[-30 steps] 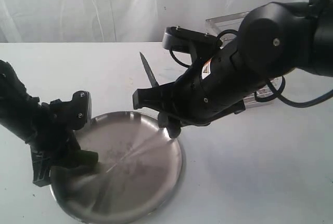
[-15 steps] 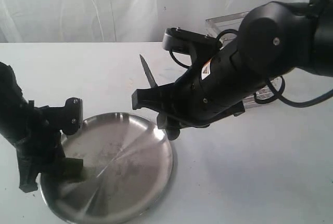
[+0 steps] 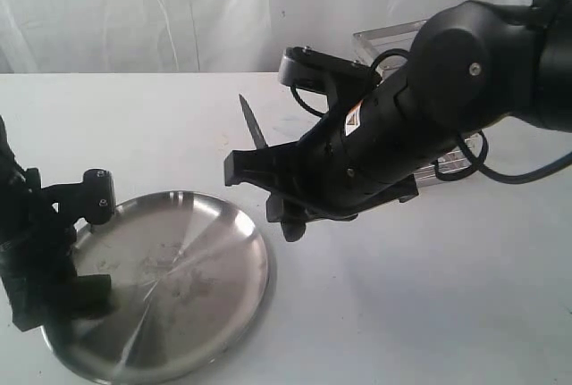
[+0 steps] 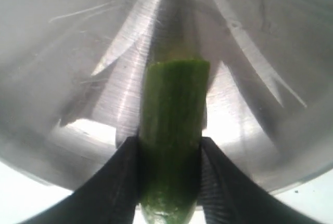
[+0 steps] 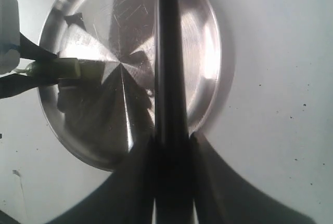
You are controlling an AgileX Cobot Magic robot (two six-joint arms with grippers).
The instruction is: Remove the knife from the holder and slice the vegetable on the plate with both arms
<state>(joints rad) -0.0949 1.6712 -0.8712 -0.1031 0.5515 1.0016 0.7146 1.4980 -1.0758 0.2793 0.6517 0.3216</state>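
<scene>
My left gripper [image 4: 169, 146] is shut on the vegetable [image 4: 174, 125], a glossy green piece with a flat cut end that reaches out over the plate [image 4: 78, 52]. In the exterior view that gripper [image 3: 91, 294] sits at the near left rim of the plate [image 3: 188, 269]. My right gripper [image 5: 171, 138] is shut on the knife [image 5: 167, 68], whose dark length runs across the plate [image 5: 205, 52]; the vegetable [image 5: 67, 68] lies off to its side. In the exterior view the right gripper [image 3: 275, 178] hangs above the table beyond the plate, the knife [image 3: 253, 126] pointing up and back.
The holder [image 3: 389, 41] stands at the back right, mostly hidden behind my bulky right arm [image 3: 447, 108]. A white table [image 3: 429, 296] surrounds the plate. A white curtain hangs behind.
The left arm has pulled left with the vegetable, and the plate has slid left with it. The right arm and the knife have barely moved.
</scene>
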